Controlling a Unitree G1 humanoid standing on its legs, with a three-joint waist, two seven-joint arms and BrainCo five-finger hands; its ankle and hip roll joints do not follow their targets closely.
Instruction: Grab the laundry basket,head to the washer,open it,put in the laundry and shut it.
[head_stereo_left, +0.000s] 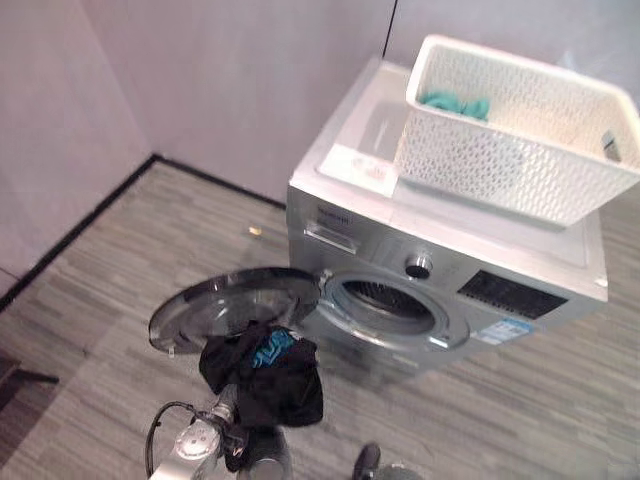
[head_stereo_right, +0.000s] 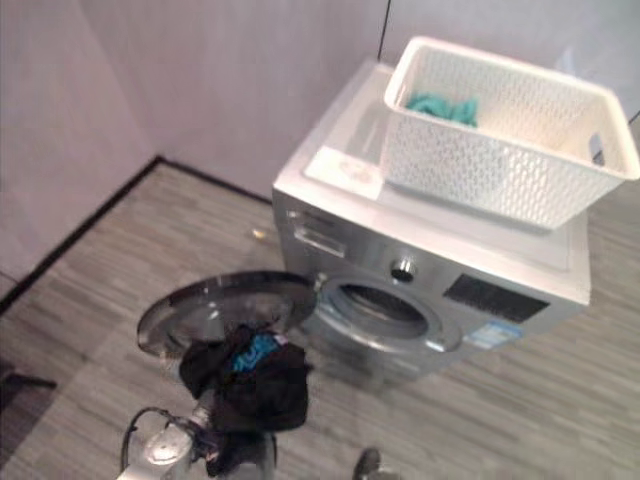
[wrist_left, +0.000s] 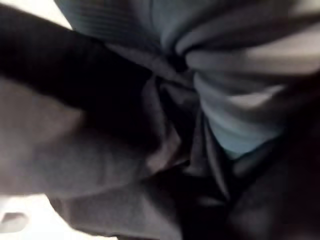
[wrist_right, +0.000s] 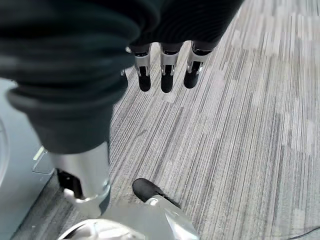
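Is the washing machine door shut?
No, the washer door is swung wide open to the side, and the round drum opening shows.

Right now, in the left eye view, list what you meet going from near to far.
Dark laundry bundle → open washer door → washer drum opening → white laundry basket on the washer top, teal cloth inside.

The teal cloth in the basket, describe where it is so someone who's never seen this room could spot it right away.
Find the silver front-loading washer against the wall, its round door swung open. On its top sits a white perforated laundry basket. The teal cloth lies crumpled in the basket's far corner, the only thing visible inside it, unlike the dark bundle with a teal patch down by the door.
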